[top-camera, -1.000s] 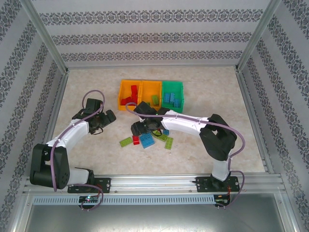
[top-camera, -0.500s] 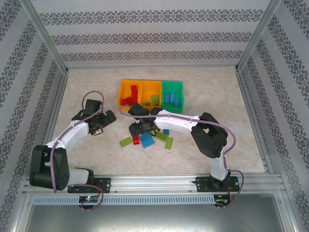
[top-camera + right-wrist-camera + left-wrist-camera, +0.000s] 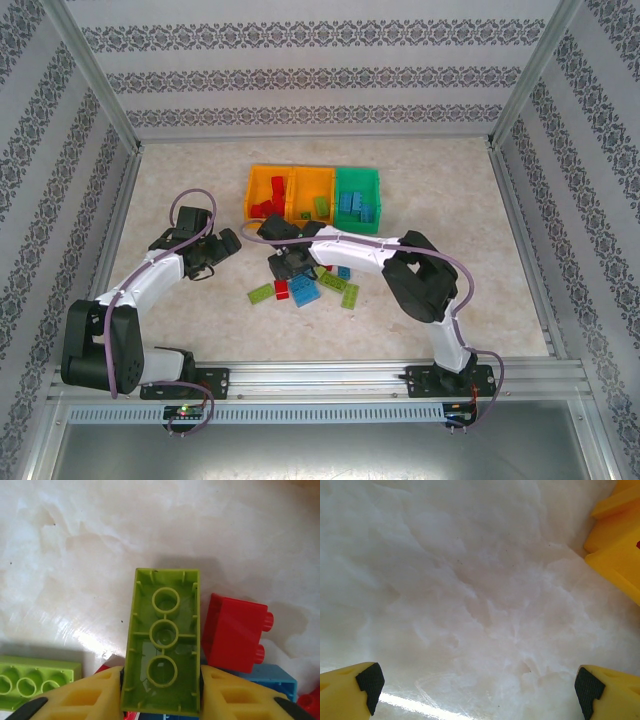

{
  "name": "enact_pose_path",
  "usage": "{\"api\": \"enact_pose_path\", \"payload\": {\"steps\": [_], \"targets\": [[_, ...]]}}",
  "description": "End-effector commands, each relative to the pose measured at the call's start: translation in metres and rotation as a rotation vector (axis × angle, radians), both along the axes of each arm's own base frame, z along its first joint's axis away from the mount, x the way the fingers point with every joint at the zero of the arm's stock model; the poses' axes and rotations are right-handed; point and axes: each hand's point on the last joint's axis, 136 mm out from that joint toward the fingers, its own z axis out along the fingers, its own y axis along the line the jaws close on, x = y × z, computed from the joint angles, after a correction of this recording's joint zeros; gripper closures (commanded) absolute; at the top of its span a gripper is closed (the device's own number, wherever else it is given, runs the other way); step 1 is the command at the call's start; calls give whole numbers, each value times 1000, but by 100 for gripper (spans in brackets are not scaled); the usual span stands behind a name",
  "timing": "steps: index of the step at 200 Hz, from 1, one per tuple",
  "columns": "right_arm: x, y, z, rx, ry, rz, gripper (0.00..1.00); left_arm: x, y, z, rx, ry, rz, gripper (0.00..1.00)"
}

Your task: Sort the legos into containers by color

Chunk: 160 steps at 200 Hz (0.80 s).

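Observation:
My right gripper point(image 3: 161, 672) is shut on a lime green lego point(image 3: 162, 642), gripped by its long sides with the hollow underside facing the camera. In the top view that gripper point(image 3: 288, 266) sits at the left edge of the loose pile of legos point(image 3: 312, 290). Beside the held brick lie a red lego point(image 3: 235, 632), a light blue one point(image 3: 272, 677) and another lime one point(image 3: 35, 680). The containers stand behind: a left orange bin point(image 3: 253, 195) with red bricks, a middle orange bin point(image 3: 313, 180) with a green brick, and a green bin point(image 3: 357, 178) with blue bricks. My left gripper point(image 3: 222, 245) hangs open over bare table point(image 3: 479, 687).
A corner of the orange bin point(image 3: 620, 545) shows at the upper right of the left wrist view. Patterned walls and metal posts enclose the marbled table point(image 3: 450, 190). The right gripper is near the table's middle, and the left arm is at the left side.
The right arm has swung its wrist and elbow leftward and closed its jaws on the lime green brick. The left arm has barely moved.

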Motion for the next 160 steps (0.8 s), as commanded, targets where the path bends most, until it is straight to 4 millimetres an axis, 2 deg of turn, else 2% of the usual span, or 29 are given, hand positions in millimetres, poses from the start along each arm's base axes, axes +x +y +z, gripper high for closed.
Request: {"api": "enact_pose_path", "payload": {"steps": [1,30,58,80,114,145,160], "targets": [[1,3,28,34,-50,-1,71,0,3,4,-11,-19,18,0],[16,0,66,108,-118,-35,72,-7,0,-1,-32,1,19,0],[52,-22,87,136,-180,-118,72,-15,-5,-8,-65,28,13,0],[86,-41,90,144,-213,-193,73,-24,-13,-17,-109,58,9,0],[133,-62,83,132,-241,-285,73,-42,-27,-32,-141,106,-2,0],[162,-67,72,132,-236,-325,73,-50,-34,-36,-157,103,3,0],[172,-70,67,127,-235,-338,68,-51,-35,-36,-152,99,4,0]]}}
